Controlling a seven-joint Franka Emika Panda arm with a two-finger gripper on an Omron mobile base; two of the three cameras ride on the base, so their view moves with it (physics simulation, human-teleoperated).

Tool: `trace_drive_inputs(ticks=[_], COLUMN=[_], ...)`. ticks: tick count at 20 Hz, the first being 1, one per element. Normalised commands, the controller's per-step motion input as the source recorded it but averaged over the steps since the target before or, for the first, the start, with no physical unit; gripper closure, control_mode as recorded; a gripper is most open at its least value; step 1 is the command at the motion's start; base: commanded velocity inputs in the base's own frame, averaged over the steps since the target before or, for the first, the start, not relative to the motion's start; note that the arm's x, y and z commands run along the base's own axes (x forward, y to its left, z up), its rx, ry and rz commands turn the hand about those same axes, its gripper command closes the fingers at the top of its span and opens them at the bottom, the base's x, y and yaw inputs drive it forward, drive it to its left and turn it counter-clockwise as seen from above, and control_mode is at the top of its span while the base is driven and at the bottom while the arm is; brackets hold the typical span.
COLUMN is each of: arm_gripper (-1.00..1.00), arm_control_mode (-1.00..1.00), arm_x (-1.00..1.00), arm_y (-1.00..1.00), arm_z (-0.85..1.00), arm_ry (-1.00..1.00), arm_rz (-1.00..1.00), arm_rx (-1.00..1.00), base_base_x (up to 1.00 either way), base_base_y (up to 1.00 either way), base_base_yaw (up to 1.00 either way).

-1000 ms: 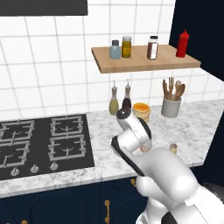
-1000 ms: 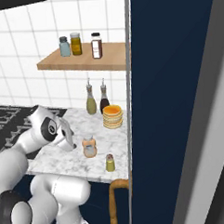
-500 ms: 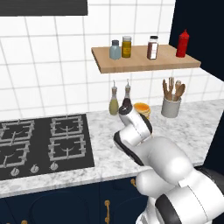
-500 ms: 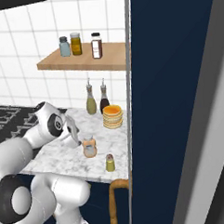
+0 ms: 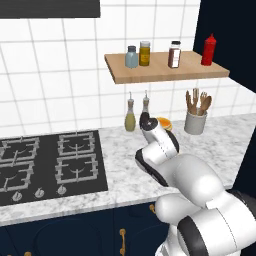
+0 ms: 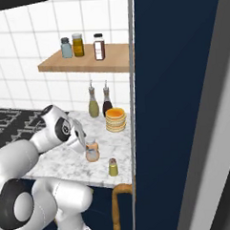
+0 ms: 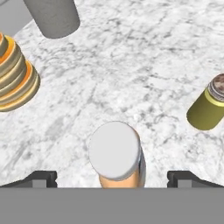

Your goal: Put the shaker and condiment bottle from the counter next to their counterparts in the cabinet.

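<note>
The condiment bottle (image 7: 116,153), orange-tan with a whitish cap, stands upright on the marbled counter (image 7: 131,65). My gripper (image 7: 113,177) is open just above it, one dark tip well clear on each side of the cap. From the right base view the gripper (image 6: 81,139) hangs just left of the condiment bottle (image 6: 92,149). The shaker (image 7: 207,107), stubby and yellow-green with a metal cap, stands apart to one side, near the counter's front edge (image 6: 113,167). The wooden cabinet shelf (image 5: 165,69) holds a red squeeze bottle (image 5: 209,50), a yellow jar (image 5: 144,53) and a pale blue jar (image 5: 131,57).
A stack of orange pancakes (image 6: 115,119) and two oil bottles (image 6: 93,103) stand behind the bottle by the wall. A grey utensil holder (image 5: 195,121) sits further right. A brown jar (image 5: 174,54) is on the shelf. The black stove (image 5: 50,162) lies to the left; a tall navy panel (image 6: 173,94) bounds the right.
The arm has moved to the right and slightly forward, bringing the open hand from left of the condiment bottle to right over it. The bottle and shaker have not moved.
</note>
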Motion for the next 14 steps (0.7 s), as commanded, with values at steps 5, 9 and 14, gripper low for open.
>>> trace_drive_inputs(ticks=[5,9,14], arm_gripper=[-1.00,-1.00,1.00], arm_control_mode=[-1.00,-1.00,-1.00], arm_x=[0.00,0.00,-0.02], arm_y=[-0.15,-0.14,-0.06], arm_z=[-0.20,-0.21,-0.25], arm_ry=[-0.04,-0.06,-0.05], arm_rz=[0.00,0.00,0.00], arm_rx=[0.00,0.01,0.00], base_base_x=[0.00,0.00,0.00], base_base_y=[0.00,0.00,0.00], base_base_yaw=[0.00,0.00,0.00])
